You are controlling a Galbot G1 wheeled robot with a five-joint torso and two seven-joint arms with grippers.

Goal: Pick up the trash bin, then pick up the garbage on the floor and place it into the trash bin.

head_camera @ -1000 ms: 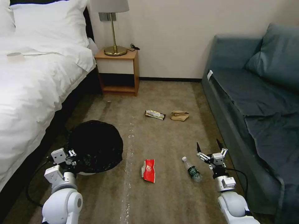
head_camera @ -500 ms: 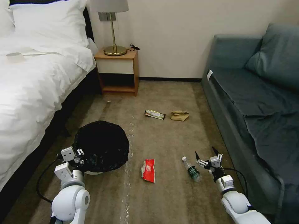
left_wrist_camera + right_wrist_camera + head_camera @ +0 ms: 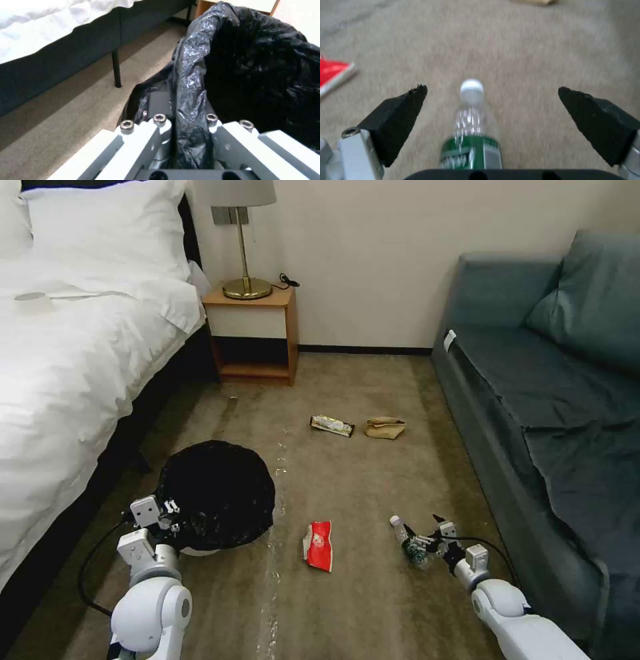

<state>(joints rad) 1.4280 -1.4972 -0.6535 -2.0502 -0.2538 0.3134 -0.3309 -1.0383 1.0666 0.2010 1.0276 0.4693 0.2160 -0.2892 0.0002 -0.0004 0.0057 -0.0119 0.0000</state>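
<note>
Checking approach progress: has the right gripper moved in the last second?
Yes. The right gripper has dropped toward the clear green-labelled plastic bottle lying on the carpet, now straddling it.

The right gripper [image 3: 423, 535] has descended and now straddles the bottle [image 3: 411, 542], fingers spread wide on either side. The left gripper [image 3: 165, 517], clamped on the trash bin [image 3: 217, 493] rim, has carried the bin rightward from its earlier lower-left position.
</note>
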